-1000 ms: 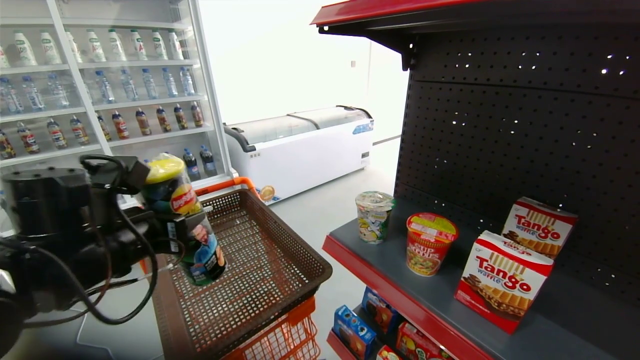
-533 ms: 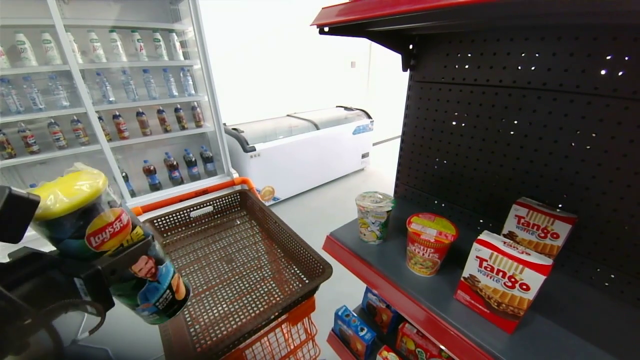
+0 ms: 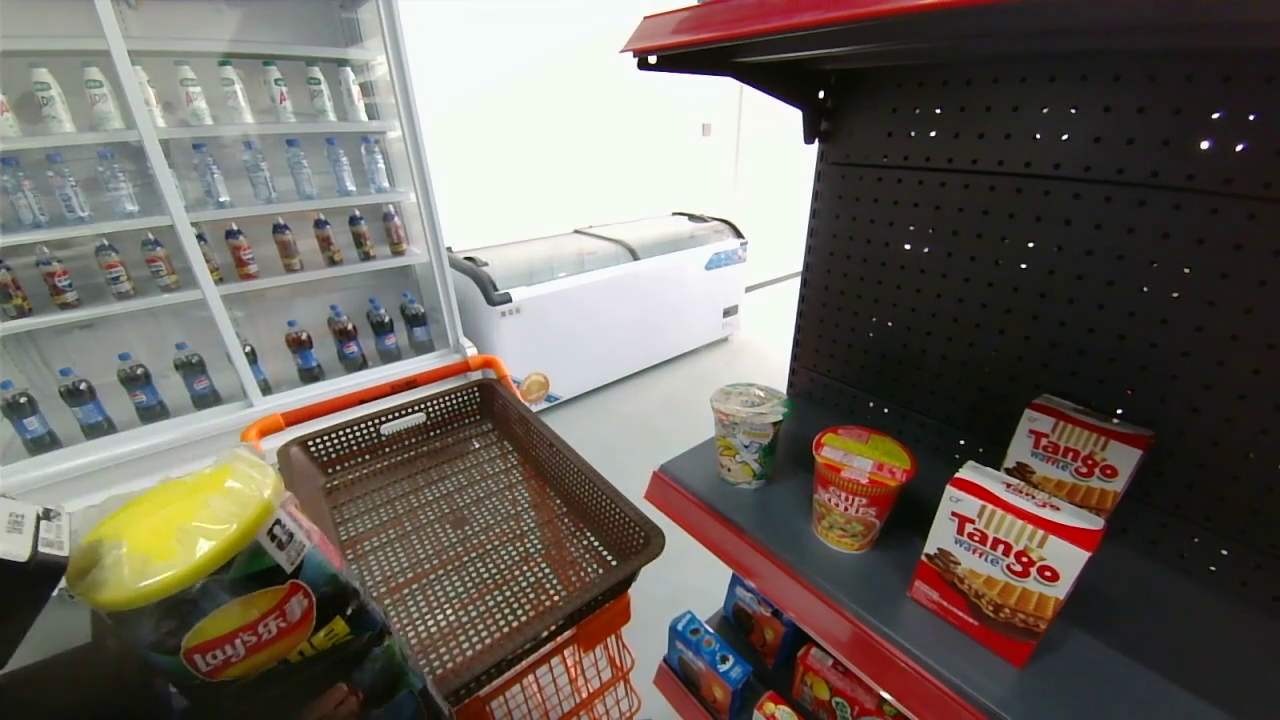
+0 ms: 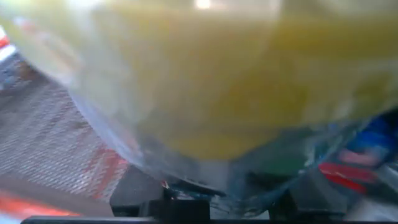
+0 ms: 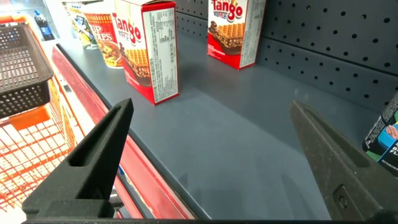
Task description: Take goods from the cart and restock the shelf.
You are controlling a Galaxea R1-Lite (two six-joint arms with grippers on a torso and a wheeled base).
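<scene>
Holding a chips can with a yellow lid, the left pincer pinches it around the middle, with a dark finger on each side. The can is up in the air at the near left and leans over. It is just beside the near left corner of the brown basket. The basket sits on top of the orange cart, and the orange handle runs along the basket's far side.

The right pincer is spread wide and holds nothing. It hangs over a bare part of the grey shelf on the right.

On the shelf, a red cup of noodles stands near the front edge. A white and green cup stands just to its left, by the shelf's end. Two red and white wafer boxes stand upright to the right of the cups. One box is nearer the front, and the other box is closer to the black back wall.

At the far left is a drinks fridge full of bottles. A white chest freezer stands to its right.
</scene>
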